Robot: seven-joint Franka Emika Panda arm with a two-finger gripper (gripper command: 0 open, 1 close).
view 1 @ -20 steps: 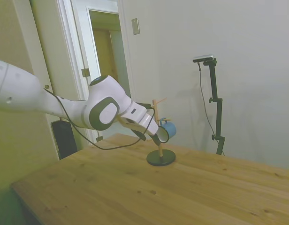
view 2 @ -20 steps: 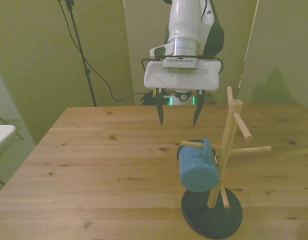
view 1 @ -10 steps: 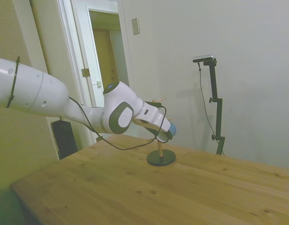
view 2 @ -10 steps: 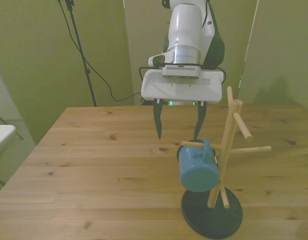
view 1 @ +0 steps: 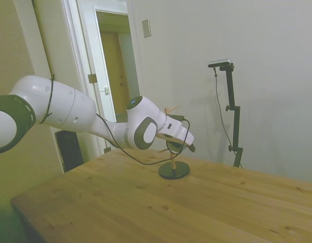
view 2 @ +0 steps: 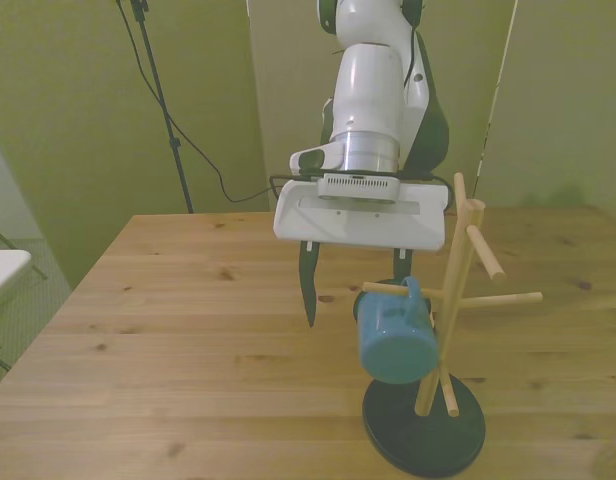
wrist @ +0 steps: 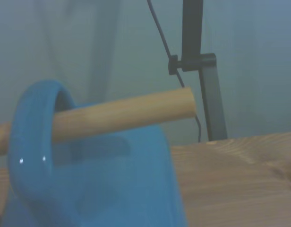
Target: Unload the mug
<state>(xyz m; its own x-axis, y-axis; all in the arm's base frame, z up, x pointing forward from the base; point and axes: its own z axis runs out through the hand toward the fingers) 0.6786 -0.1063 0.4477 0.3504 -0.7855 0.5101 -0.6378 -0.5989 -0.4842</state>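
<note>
Right of center in the front view, the mug (view 2: 396, 338) hangs by its handle on a peg of the wooden stand (view 2: 450, 300) (dark round base on the table (view 2: 168, 340)). My gripper (view 2: 353, 290) stands wide open, one finger left of the mug and the other behind it, not touching.

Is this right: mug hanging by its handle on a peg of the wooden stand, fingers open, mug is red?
Not quite. The mug is blue, not red, as the front view shows. The rest holds: it hangs by its handle on a peg of the wooden stand, and the gripper has its fingers open.
</note>
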